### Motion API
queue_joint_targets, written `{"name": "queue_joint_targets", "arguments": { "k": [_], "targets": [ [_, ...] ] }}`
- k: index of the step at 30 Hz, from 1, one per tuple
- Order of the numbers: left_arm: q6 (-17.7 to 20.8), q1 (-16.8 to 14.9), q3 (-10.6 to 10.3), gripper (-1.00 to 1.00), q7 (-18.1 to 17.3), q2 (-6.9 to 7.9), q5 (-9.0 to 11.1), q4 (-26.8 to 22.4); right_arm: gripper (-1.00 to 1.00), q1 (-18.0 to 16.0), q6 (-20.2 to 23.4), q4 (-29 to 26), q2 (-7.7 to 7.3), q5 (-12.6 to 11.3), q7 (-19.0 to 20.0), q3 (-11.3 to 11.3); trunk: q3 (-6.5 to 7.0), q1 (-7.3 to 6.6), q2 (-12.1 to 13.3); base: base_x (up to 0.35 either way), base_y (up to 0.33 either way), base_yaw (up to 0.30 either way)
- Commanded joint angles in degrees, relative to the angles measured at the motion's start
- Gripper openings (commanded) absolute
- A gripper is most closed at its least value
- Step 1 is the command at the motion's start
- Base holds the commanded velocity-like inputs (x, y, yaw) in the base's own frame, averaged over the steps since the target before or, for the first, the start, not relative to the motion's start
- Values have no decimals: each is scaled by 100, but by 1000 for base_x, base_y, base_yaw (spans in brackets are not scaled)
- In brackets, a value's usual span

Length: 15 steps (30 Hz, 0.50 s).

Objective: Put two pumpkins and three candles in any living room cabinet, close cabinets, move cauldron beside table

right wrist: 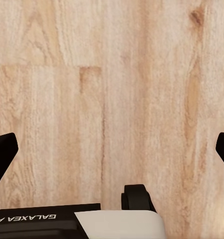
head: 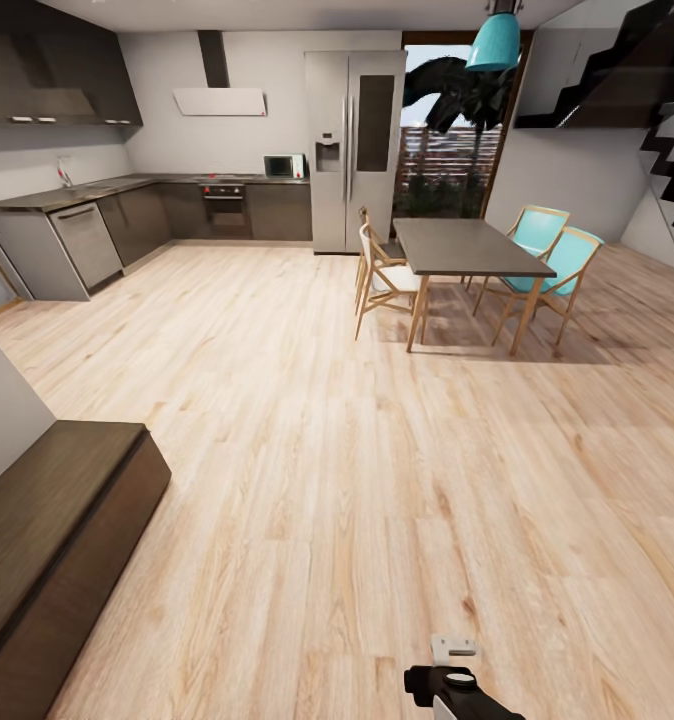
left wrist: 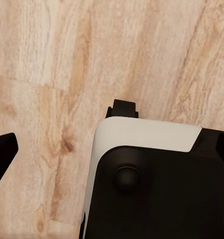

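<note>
In transit across pale wood floor (head: 377,480). Dark brown cabinet (head: 47,540) low, ahead and left of left gripper (left wrist: 2,154), nearer that arm, long axis running away. Both left and right gripper (right wrist: 112,149) spread, empty, aimed floorward.

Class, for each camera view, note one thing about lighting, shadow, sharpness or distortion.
Head view: even, soft light; faint shadows under the dining table and chairs; wide-angle stretch of the floor planks toward the edges. Left wrist view: the floor grain looks soft and slightly blurred. Right wrist view: flat light, no clear shadows, grain also soft.
</note>
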Motion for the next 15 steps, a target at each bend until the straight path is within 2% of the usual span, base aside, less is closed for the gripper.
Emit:
{"name": "queue_joint_targets", "arguments": {
  "k": [1,15],
  "targets": [
    [-10,-1,-49,100,23,2,48,-3,100,-1,34,-13,-3,-44,-39,49,-5,0,-3,0,0,5],
    [-10,-1,-49,100,23,2,48,-4,100,-1,26,-12,-10,-51,-38,41,-5,0,-3,0,0,1]
  ]
}}
